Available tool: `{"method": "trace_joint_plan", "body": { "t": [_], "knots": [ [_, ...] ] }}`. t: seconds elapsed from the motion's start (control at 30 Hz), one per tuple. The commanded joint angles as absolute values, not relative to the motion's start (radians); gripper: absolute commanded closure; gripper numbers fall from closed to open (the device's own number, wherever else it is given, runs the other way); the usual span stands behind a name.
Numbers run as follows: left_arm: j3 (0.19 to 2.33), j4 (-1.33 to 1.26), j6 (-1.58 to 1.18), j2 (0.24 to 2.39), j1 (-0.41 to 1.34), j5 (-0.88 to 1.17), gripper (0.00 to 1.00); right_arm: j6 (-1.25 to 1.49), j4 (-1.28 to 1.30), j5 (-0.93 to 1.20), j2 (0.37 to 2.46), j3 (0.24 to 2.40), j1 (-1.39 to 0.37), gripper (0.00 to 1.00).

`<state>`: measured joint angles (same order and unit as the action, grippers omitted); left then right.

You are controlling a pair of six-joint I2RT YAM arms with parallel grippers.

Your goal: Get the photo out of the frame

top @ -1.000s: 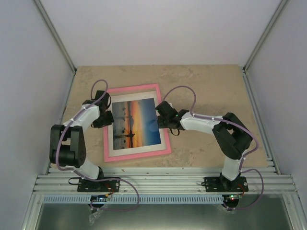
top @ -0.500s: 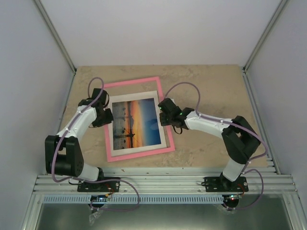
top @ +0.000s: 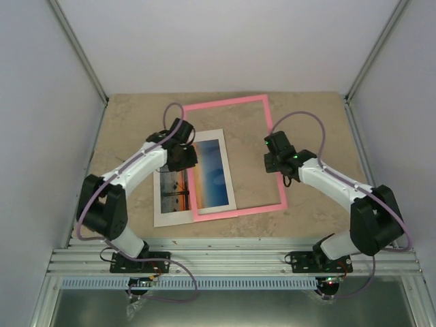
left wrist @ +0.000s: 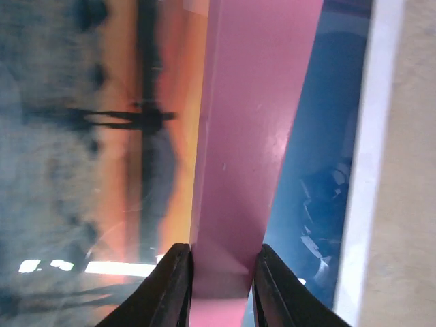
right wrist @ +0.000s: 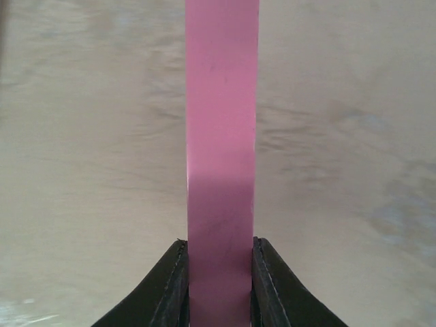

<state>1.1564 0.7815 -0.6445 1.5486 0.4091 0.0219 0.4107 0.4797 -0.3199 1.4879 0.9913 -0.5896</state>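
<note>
Over the beige counter (top: 320,116) was the thin pink frame (top: 225,102), its left rail crossing above the photo (top: 174,189). The print's left part lay on the counter outside the frame, and its right part showed inside the opening. The left fingers (top: 187,157) were clenched on that left rail, and the right fingers (top: 278,162) were clenched on the opposite rail.

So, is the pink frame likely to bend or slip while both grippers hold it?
Probably stiff: the frame shows straight edges though held only at two sides. Likely light, since its bars look thin. It may slip, as the left gripper and right gripper pinch only smooth narrow bars.
</note>
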Motion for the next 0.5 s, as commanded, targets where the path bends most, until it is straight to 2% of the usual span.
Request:
{"method": "trace_joint_plan", "body": {
  "t": [0.0,0.2,0.47],
  "knots": [
    [1.283,0.507,-0.811,1.63,0.532,0.253,1.0,0.285,0.473,-0.304,1.432,0.942,-0.522,1.0],
    [1.45,0.443,-0.869,1.817,0.634,0.3,1.0,0.201,0.456,-0.317,1.432,0.923,-0.351,1.0],
    [1.712,0.442,-0.897,2.084,0.728,0.315,1.0,0.137,0.432,-0.298,1.544,0.96,-0.141,1.0]
  ]
}}
